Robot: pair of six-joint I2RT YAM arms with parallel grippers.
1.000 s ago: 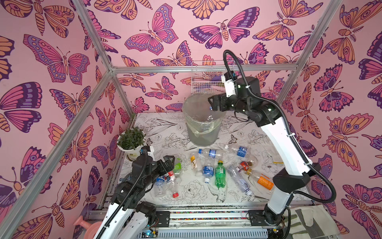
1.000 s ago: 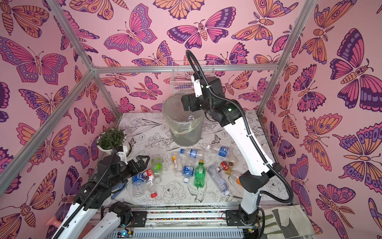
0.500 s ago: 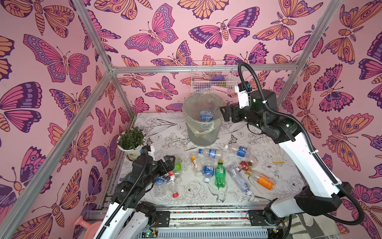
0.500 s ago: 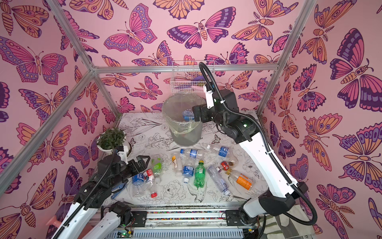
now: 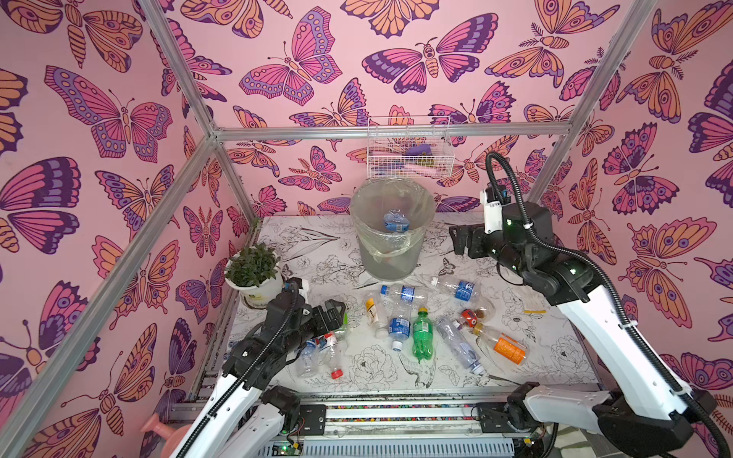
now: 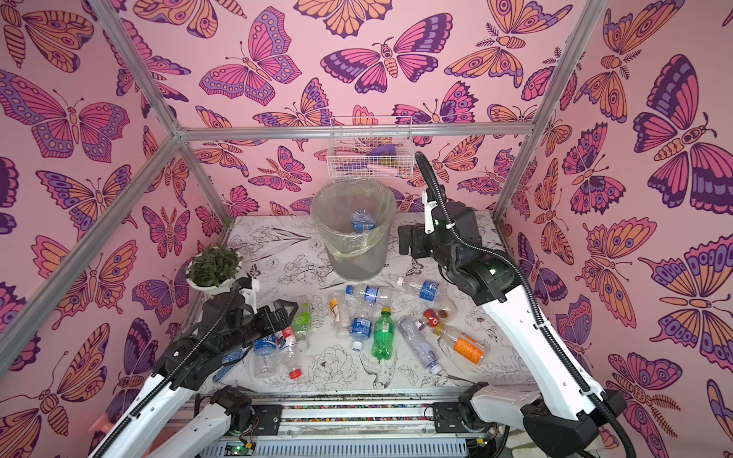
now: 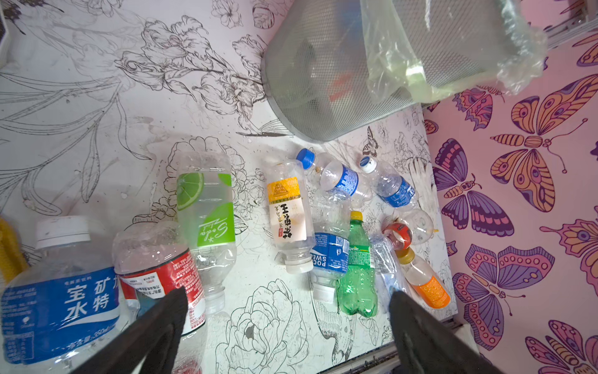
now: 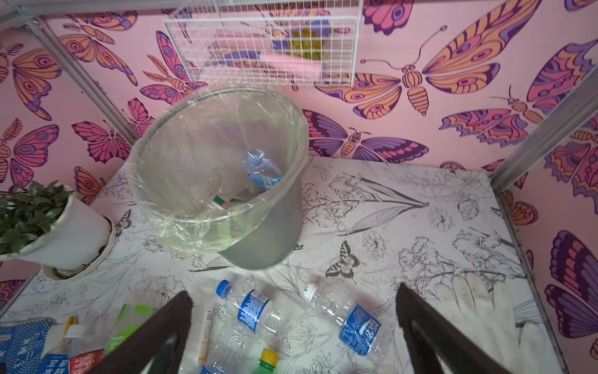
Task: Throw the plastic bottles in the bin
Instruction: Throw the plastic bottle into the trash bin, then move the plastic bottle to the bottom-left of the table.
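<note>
The bin (image 5: pixel 390 242) (image 6: pixel 353 253) stands at the back of the table, and a blue-labelled bottle (image 5: pixel 394 222) (image 8: pixel 262 170) lies inside it. Several plastic bottles lie across the front, among them a green one (image 5: pixel 423 335) (image 7: pixel 357 268) and an orange-labelled one (image 5: pixel 507 349). My right gripper (image 5: pixel 460 238) (image 8: pixel 293 293) hangs open and empty just right of the bin, near rim height. My left gripper (image 5: pixel 337 313) (image 7: pixel 288 296) is open low over the front-left bottles. A red-labelled bottle (image 7: pixel 161 268) lies beside one of its fingers.
A white flowerpot with a plant (image 5: pixel 254 277) stands at the left. A white wire basket (image 5: pixel 408 150) hangs on the back wall above the bin. A white glove (image 8: pixel 479 311) lies on the table's right side, a blue one (image 8: pixel 19 346) at the front left.
My right gripper has drawn back from above the bin to its right side. A blue-labelled bottle now shows inside the bin. The left arm has moved only slightly.
</note>
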